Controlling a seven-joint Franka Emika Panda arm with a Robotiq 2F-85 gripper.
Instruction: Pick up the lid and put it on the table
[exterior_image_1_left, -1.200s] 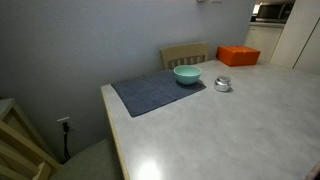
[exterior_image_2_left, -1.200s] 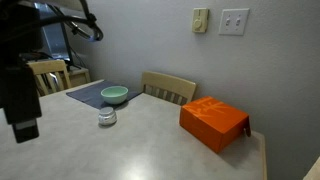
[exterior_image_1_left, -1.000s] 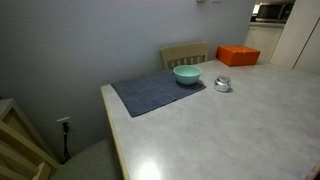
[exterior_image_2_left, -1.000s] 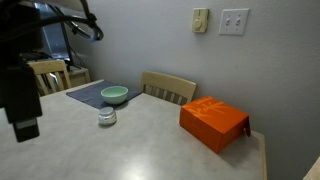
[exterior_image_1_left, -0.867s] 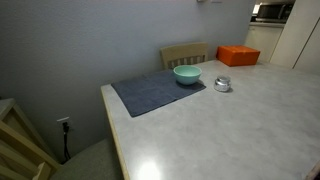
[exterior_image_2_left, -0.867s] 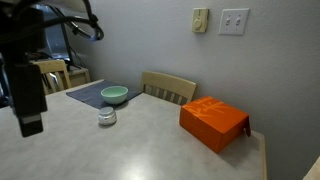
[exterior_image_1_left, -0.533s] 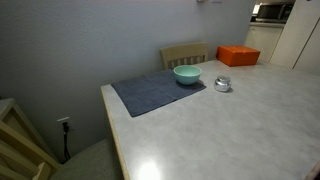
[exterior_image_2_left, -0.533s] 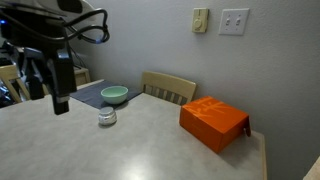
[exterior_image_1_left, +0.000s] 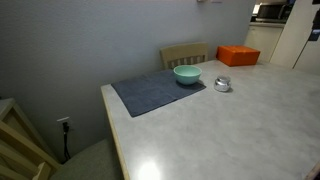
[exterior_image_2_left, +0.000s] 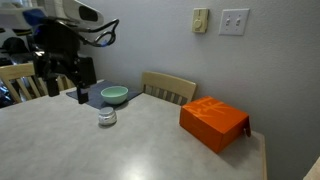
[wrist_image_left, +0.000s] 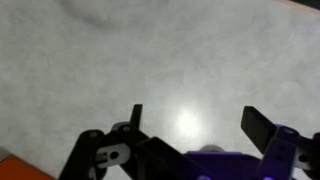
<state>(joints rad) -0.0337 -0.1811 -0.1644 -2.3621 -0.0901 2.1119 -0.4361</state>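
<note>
While near one bowl (exterior_image_1_left: 187, 74), one lid (exterior_image_1_left: 222, 84)

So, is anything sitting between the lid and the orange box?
No. Only bare table lies between the lid and the orange box, as both exterior views show.

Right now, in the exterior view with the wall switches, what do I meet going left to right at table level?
Gripper → lid → chair → orange box. The teal bowl is left out because it overlaps the lid sideways.
</note>
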